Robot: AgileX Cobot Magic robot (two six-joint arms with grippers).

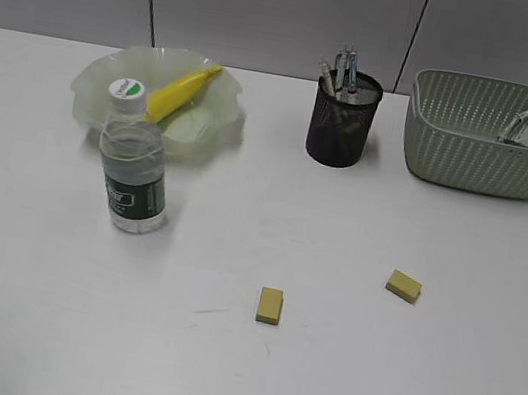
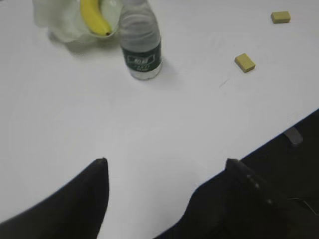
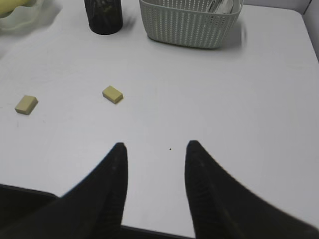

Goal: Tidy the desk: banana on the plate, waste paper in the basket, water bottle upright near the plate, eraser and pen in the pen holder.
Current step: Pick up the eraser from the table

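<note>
A yellow banana (image 1: 182,92) lies on the pale green plate (image 1: 96,78); it also shows in the left wrist view (image 2: 94,18). A clear water bottle (image 1: 134,164) stands upright in front of the plate, also in the left wrist view (image 2: 141,42). Two yellow erasers lie on the table, one at the middle (image 1: 270,305) and one to its right (image 1: 404,285); both show in the right wrist view (image 3: 26,104) (image 3: 112,94). The black mesh pen holder (image 1: 343,120) holds pens. Crumpled paper (image 1: 526,128) lies in the basket (image 1: 489,154). My left gripper (image 2: 167,162) and right gripper (image 3: 155,145) are open, empty, near the front edge.
The white table's front edge shows in the left wrist view (image 2: 279,132), with a dark floor beyond. A grey panelled wall (image 1: 276,7) stands behind the table. The basket also shows in the right wrist view (image 3: 189,22) at the back right.
</note>
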